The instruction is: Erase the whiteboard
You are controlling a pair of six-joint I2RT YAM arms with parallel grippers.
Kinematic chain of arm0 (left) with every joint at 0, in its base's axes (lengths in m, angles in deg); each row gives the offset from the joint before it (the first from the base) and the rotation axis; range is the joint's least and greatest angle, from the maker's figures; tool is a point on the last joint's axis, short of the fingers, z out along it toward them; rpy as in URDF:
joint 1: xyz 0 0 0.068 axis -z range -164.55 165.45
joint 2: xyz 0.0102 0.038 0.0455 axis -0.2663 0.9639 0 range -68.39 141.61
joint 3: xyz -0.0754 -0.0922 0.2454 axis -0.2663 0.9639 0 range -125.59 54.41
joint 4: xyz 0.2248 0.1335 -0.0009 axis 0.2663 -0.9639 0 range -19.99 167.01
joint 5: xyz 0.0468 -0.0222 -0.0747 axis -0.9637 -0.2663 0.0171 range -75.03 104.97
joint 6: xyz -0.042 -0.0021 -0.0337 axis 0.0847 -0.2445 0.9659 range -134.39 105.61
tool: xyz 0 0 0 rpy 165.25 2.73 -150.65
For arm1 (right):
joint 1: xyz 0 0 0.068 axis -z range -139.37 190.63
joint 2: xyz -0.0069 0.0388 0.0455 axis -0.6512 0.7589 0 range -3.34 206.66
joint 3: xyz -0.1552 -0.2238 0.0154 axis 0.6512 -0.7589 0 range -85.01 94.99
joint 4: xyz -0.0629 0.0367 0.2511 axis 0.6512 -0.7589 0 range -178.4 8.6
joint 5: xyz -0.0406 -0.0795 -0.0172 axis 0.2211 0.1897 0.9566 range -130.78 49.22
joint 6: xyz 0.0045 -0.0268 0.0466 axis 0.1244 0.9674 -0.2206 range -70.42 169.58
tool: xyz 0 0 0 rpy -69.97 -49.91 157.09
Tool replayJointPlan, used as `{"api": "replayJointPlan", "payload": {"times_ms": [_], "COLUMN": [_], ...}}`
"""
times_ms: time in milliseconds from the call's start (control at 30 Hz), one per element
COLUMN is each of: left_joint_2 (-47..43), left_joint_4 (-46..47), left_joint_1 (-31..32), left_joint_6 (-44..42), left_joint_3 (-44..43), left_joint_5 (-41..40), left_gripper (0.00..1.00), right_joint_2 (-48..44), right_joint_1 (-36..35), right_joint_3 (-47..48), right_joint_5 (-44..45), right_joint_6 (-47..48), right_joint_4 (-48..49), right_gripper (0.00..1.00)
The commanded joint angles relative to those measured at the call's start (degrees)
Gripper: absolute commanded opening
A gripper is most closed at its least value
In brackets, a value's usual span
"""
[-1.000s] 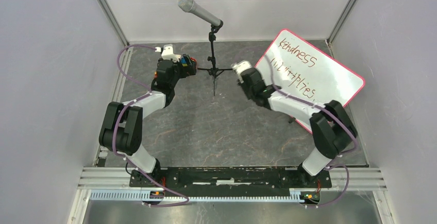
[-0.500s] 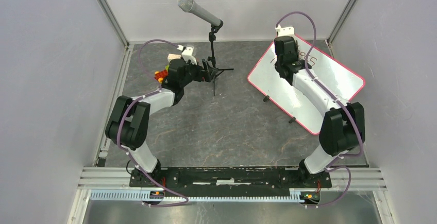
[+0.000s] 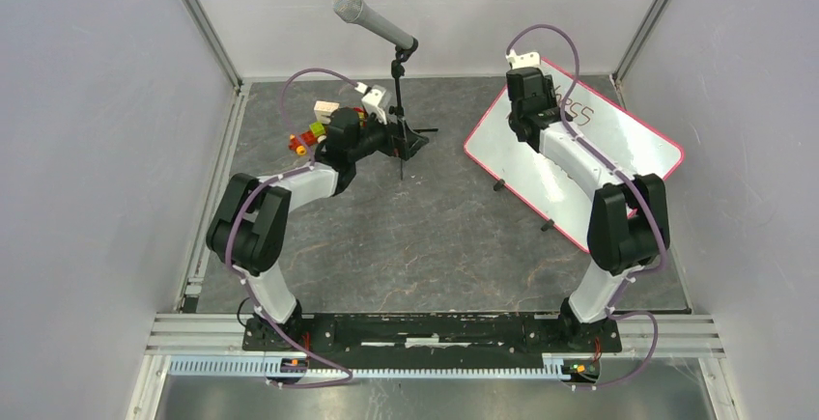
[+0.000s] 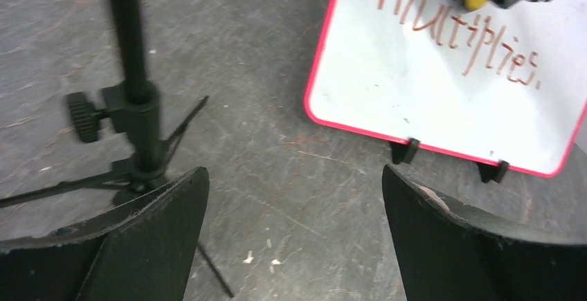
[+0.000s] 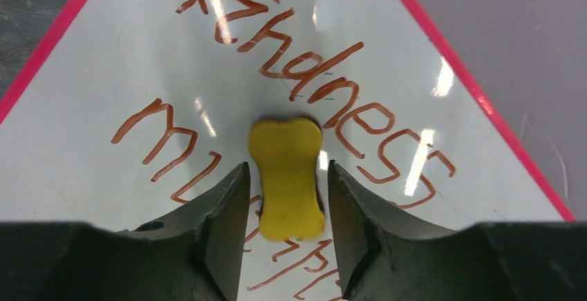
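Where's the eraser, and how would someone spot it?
Find the pink-framed whiteboard at the table's far right. The right gripper sits over its far corner, on the red writing. The eraser is the yellow, bone-shaped block between its fingers, the only yellow thing on the board.

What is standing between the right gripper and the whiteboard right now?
Only the yellow eraser, between the right gripper's open fingers and apparently resting on the whiteboard over the red writing. That is the wiping tool, not a block. Nothing else visible stands in the way.
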Motion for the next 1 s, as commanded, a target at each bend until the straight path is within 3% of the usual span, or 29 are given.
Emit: {"api": "replayJointPlan", "payload": {"times_ms": [0,100,233,433,700,967], "left_joint_2": [1.3,2.0,2.9,4.2,8.2,8.8], "left_joint_4": [4.1,4.6,4.2,4.2,5.2,4.6], "left_joint_1": [3.2,5.2,6.9,8.3,10.9,11.2], "left_joint_6": [-1.6,-1.4,-2.4,-2.5,-0.6,-0.9], "left_joint_3": [-3.1,-4.0,-4.9,-6.0,-9.6,-10.8], "left_joint_5": [4.0,4.5,4.4,3.2,4.8,6.4], "left_gripper": [1.0,1.0,1.0,1.0,1.0,1.0], "right_joint_2": [1.1,0.2,-2.1,-1.5,0.7,2.2], "right_joint_1": [0.1,0.2,0.2,0.2,0.2,0.2], "right_joint_3": [0.4,0.1,-2.0,-1.5,-1.5,-1.7], "right_joint_5": [-1.7,-2.7,-2.5,-1.3,1.4,2.6], "right_joint_6": [0.0,-0.5,-0.8,-0.3,0.5,1.1], "right_joint_4": [0.3,-0.5,-0.5,0.1,1.4,2.5], "right_gripper": [0.59,0.7,0.7,0.66,0.49,0.49]}}
